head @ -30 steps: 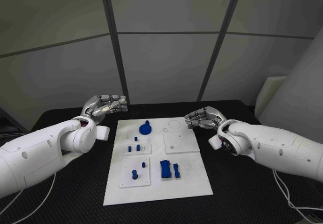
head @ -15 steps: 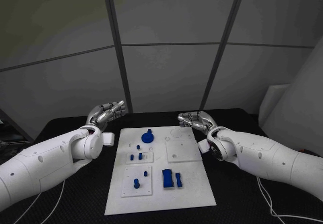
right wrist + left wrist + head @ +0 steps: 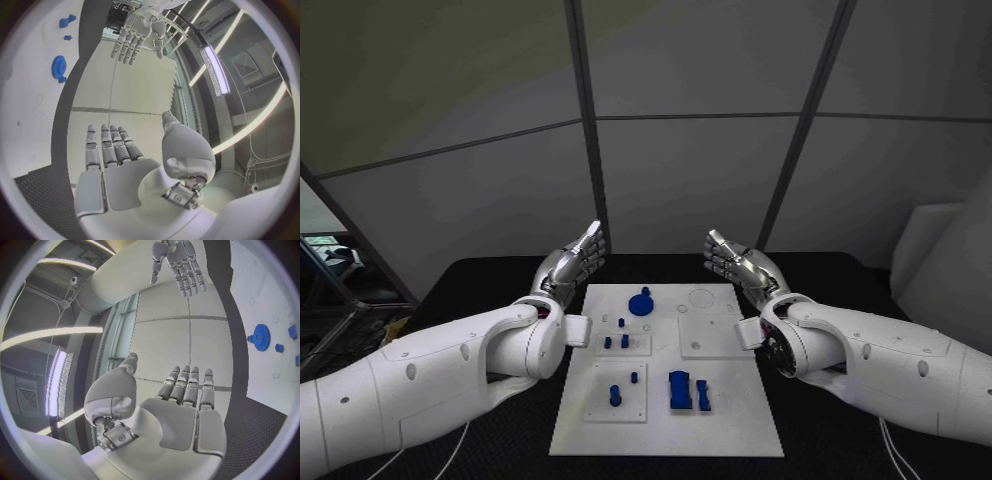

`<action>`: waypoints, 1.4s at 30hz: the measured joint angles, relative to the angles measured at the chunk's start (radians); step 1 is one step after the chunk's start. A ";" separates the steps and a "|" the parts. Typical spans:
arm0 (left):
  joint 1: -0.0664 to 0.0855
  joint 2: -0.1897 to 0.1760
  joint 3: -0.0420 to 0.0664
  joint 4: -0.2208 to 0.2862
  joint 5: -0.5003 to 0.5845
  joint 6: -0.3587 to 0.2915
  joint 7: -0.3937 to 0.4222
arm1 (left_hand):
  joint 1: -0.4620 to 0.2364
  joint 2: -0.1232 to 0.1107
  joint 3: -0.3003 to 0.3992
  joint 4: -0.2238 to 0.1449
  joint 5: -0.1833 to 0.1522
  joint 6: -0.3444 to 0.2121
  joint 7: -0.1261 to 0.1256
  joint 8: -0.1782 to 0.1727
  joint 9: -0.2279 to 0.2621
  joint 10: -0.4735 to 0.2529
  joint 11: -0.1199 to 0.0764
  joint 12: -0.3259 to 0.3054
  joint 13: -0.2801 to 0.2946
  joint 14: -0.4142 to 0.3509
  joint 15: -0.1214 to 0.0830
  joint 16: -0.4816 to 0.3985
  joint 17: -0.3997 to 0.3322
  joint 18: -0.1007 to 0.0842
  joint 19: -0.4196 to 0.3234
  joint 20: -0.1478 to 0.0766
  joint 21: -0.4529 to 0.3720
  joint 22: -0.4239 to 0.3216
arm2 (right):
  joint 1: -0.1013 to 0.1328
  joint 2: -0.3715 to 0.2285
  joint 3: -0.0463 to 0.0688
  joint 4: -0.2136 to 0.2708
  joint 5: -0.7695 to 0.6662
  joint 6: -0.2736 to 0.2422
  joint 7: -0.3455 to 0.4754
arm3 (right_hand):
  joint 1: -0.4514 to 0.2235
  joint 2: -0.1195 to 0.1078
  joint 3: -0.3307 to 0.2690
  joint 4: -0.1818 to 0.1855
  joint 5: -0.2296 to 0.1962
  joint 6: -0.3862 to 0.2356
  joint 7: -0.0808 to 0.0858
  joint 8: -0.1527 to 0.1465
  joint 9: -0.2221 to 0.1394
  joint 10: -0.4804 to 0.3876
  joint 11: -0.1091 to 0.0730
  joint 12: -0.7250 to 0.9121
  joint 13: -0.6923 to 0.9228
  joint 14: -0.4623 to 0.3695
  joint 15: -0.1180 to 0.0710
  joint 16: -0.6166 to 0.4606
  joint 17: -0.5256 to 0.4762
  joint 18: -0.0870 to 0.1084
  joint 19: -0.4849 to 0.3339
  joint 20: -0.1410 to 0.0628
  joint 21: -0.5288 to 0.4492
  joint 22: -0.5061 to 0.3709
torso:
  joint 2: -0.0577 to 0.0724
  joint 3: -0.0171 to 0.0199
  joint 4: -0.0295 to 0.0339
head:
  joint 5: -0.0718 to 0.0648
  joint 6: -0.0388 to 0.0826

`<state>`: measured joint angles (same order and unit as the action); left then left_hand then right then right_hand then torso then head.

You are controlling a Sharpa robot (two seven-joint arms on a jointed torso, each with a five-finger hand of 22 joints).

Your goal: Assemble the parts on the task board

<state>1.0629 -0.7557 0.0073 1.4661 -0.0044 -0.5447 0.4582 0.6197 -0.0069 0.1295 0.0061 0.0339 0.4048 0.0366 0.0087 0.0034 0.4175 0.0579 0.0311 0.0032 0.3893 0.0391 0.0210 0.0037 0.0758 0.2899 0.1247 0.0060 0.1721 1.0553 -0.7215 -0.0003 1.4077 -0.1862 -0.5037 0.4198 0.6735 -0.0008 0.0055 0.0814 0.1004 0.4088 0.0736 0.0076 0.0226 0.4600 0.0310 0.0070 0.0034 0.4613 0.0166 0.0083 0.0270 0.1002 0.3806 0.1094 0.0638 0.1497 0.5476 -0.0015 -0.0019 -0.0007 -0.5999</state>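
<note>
Surface: black table (image 3: 473, 285) across the lower half of the head view; grey panelled wall (image 3: 689, 170) with dark vertical seams above it.

Task board (image 3: 733, 420): white plate, lower centre of the head view, lying between the two arms.

Parts on the board: blue gear-like disc (image 3: 642, 303) near the board's far edge; small blue pieces (image 3: 616, 340) in the left middle; two blue pegs (image 3: 616, 396) lower left; two upright blue blocks (image 3: 687, 390) lower centre. Their exact shapes are too small to make out.

Left hand (image 3: 574, 262): centre-left of the frame, raised above the board's far left corner, fingers straight and apart, grasping nothing.

Right hand (image 3: 737, 262): centre-right, raised above the far right corner, fingers extended and spread, grasping nothing. Palms face one another across the board.

Left wrist view: own palm (image 3: 181, 415) flat, the disc (image 3: 260, 337) at the right rim.

Cut off: both forearms run out of the lower corners.

Change: a second ago both hands were curled lower beside the board; they have lifted and unfolded. The whole view has tilted upward, showing more wall.
</note>
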 measured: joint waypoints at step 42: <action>-0.015 -0.024 -0.008 0.102 0.009 -0.221 0.038 | -0.613 0.006 -0.124 -0.006 -0.031 -0.401 -0.036 -0.004 -0.002 -0.414 -0.057 -0.025 -0.002 -0.384 -0.039 -0.015 -0.003 -0.070 -0.285 -0.124 0.000 -0.171 | -0.007 -0.058 0.000 0.160 0.188 -0.260 0.086 | -0.666 0.001 -0.007 -0.075 -0.095 -0.404 -0.074 -0.004 -0.022 -0.455 -0.031 -0.004 -0.002 -0.458 -0.017 -0.004 -0.026 -0.086 -0.375 -0.110 -0.057 -0.149 | -0.003 0.0015 0.0020 | 0.001 0.000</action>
<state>1.0481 -0.7800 -0.0007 1.5682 0.0045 -0.7659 0.4961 0.0063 -0.0006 0.0056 -0.0002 0.0033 0.0035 0.0001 0.0047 0.0013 0.0040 0.0006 0.0058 0.0014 0.0054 -0.0001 0.0060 0.0009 0.0062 0.0050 0.0002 0.0060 0.0009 1.0485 -0.7799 -0.0006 1.5678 0.0013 -0.7637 0.5058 0.0076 0.0003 -0.0011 0.0059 0.0050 0.0048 -0.0005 0.0039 0.0009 0.0051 0.0000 0.0035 0.0009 0.0035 -0.0001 0.0047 0.0013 0.0146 0.0054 -0.0003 0.0066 0.0009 0.5442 0.0000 0.0001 0.0001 -0.6000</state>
